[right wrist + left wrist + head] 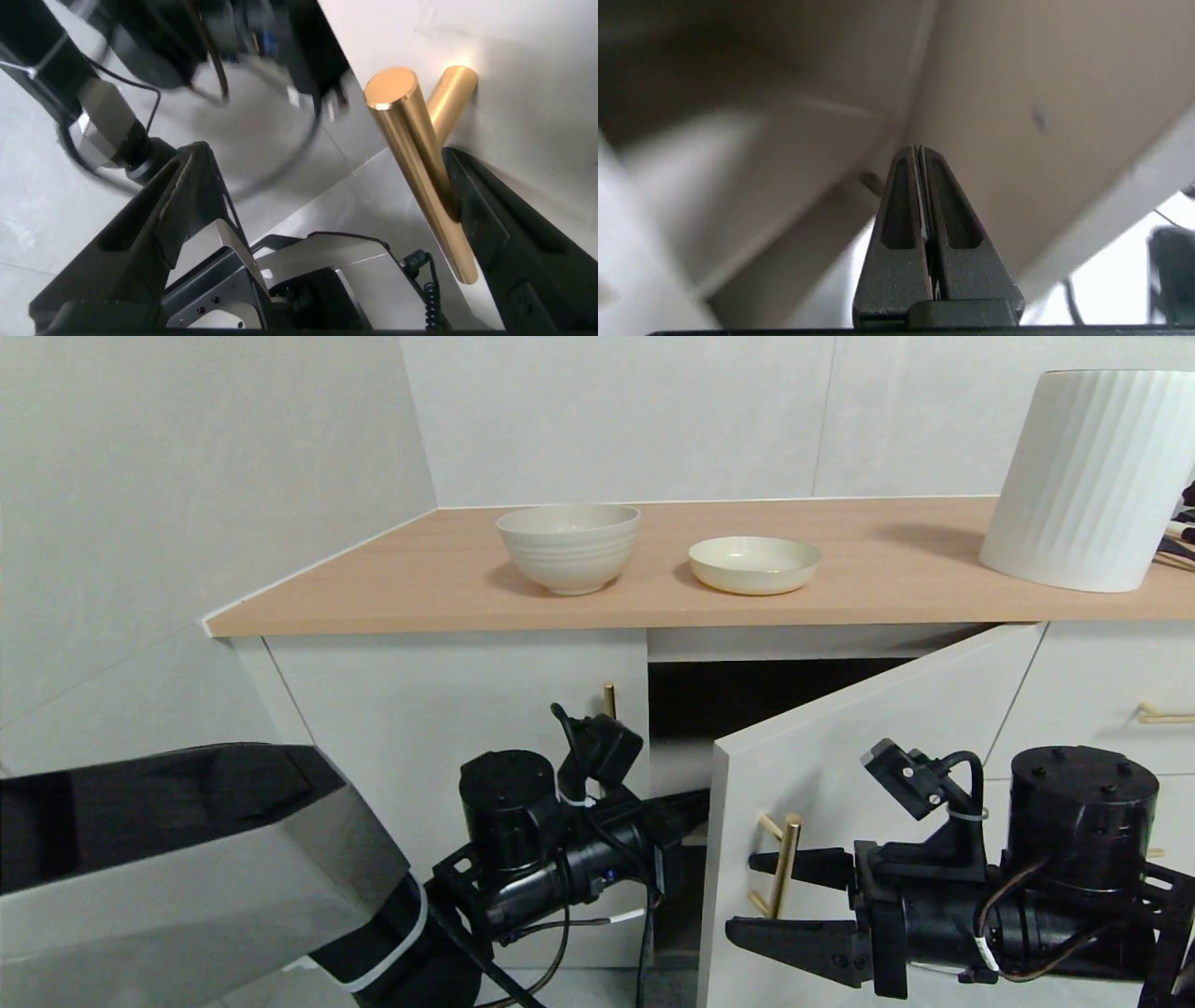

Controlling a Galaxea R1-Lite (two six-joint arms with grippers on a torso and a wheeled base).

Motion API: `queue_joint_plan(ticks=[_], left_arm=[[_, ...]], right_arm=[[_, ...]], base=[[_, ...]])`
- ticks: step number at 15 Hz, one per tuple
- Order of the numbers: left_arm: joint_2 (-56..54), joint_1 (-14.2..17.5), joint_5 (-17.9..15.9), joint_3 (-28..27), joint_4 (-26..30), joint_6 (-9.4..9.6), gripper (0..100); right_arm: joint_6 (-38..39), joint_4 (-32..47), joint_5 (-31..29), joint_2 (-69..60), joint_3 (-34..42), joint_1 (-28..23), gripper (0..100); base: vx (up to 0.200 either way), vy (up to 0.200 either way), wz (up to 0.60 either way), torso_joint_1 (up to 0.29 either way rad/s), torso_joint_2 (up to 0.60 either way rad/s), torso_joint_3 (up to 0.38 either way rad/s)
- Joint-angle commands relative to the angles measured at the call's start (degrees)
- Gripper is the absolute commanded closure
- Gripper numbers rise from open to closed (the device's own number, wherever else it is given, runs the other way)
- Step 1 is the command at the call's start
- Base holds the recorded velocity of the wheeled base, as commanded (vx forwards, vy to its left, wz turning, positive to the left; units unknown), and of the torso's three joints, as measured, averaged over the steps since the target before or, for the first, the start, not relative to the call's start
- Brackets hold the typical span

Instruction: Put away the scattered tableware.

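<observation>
Bowl [569,546] and dish [754,563] on counter [887,574], right hand [742,896] spread about door handle [787,859], left hand [918,159] pressed together

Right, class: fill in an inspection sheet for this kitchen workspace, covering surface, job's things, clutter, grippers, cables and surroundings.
Surface: light wooden countertop over white cabinets.
Job's things: ribbed cream ceramic bowl and shallow cream dish, upright, side by side, apart.
Clutter: tall white fluted container at the countertop's right end.
Grippers: left gripper shut, empty, at the cabinet opening; right gripper open, brass bar handle of the ajar white cabinet door between its fingers.
Cables: black cables along both wrists, clear of the tableware.
Surroundings: white tiled wall behind.
</observation>
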Motion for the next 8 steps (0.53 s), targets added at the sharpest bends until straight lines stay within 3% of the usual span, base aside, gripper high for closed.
queue_joint_plan(ticks=[1,3,8], left_arm=[[1.9,-1.5,-0.2,0.1,-0.4,-0.84,100],[0.5,-2.2,-0.2,0.4,-1.8,-3.04,100],[0.0,-4.5,-0.5,1.0,-1.9,-3.39,100]], right_arm=[[-0.5,0.0,-0.4,-0.2,0.1,-0.5,0],[-1.1,0.0,-0.4,-0.4,0.1,-1.6,0],[-1.3,0.0,-0.5,-0.3,0.6,-6.3,0]], base=[[0.0,0.0,0.0,0.0,0.0,0.0],[0.0,0.0,0.0,0.0,0.0,0.0],[0.0,0.0,0.0,0.0,0.0,0.0]])
